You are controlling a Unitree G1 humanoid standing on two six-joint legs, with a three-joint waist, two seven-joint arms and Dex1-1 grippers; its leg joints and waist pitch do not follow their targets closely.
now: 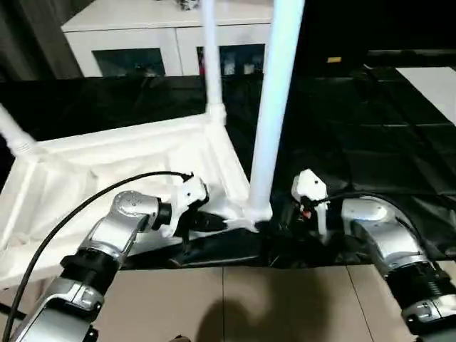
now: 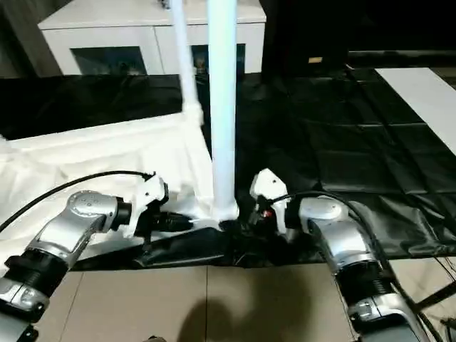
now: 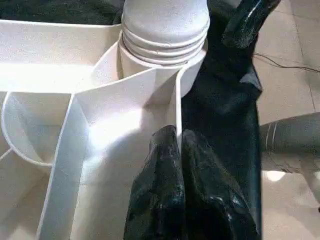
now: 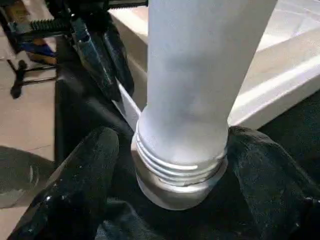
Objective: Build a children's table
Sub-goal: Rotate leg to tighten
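My body, itemised. Left forearm [image 1: 107,239]: silver metal shell, rounded at the joint, with black ribbed collars nearer the elbow. Right forearm [image 1: 385,239]: the same silver shell and black ribbed bands. One black cable [image 1: 64,221] arcs over my left arm to the wrist. Each wrist carries a white plastic housing [image 1: 311,189]; the right one shows a small red detail. Left gripper [image 3: 179,165] and right gripper [image 4: 180,165]: two glossy black fingers apiece, rounded at the tips.

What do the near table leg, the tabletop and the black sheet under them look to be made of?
Near leg: likely moulded white plastic, matte, with moulded thread ridges at its base. Tabletop: white plastic too, thin moulded ribs. Black sheet: probably thin plastic film, creased and glossy.
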